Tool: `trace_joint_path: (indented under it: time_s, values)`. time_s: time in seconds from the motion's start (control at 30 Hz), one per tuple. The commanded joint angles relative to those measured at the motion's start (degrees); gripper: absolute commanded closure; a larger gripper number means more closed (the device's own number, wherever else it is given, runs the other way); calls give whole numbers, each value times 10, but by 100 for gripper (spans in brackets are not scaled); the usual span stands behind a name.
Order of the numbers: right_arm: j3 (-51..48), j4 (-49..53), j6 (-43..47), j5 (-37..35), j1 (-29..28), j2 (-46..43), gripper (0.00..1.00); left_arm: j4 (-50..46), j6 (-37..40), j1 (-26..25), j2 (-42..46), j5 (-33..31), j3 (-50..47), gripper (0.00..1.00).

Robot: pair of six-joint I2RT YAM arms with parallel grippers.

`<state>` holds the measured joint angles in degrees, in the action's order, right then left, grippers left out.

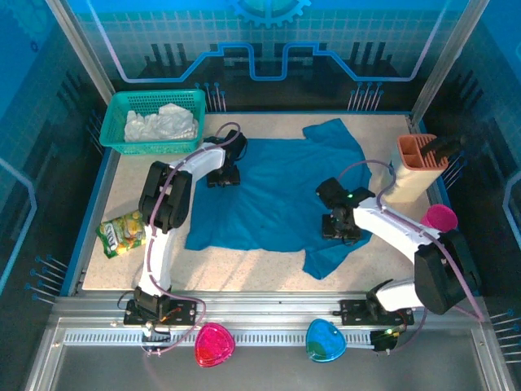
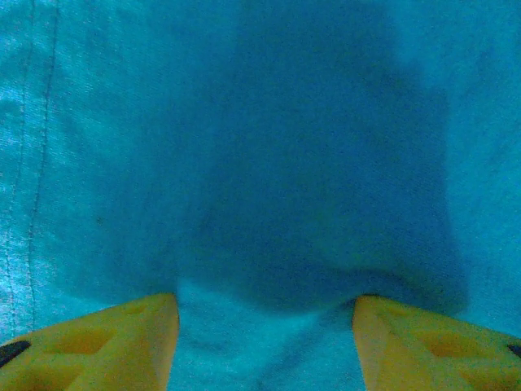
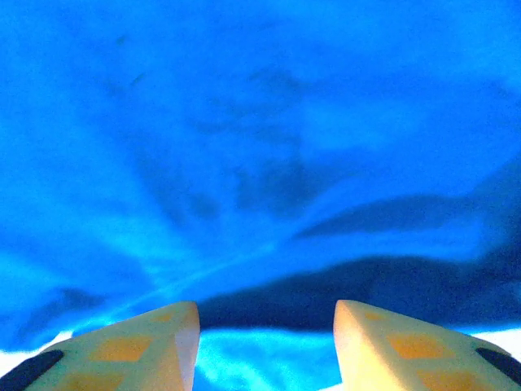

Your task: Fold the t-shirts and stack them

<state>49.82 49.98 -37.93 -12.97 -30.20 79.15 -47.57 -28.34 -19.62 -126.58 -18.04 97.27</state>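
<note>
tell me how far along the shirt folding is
Nothing folded yet. The blue t-shirt lies spread on the table; left fingers and right fingers stand apart at its opposite edges, seemingly about to grip. Still to do: fold it, then the white t-shirt, crumpled in the green basket, and stack.

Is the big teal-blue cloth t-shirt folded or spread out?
Spread out: the teal-blue t-shirt lies open and mostly flat across the table.

You see the right gripper (image 3: 264, 326), fingers (image 3: 138, 350) apart, low over the teal-blue t-shirt (image 3: 244, 147) — a dark fold just on their far side.
</note>
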Motion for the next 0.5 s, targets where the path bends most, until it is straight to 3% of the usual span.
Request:
trace_joint_path:
  time_s: [0.0, 0.2, 0.47]
  values:
    - [3, 43, -44, 21, -69, 20, 53, -22, 13, 4, 0, 27, 10, 39]
    - [31, 40, -70, 38, -152, 85, 52, -26, 26, -1, 42, 44, 12, 29]
    - [57, 46, -76, 31, -177, 109, 52, -24, 31, -6, 49, 53, 14, 27]
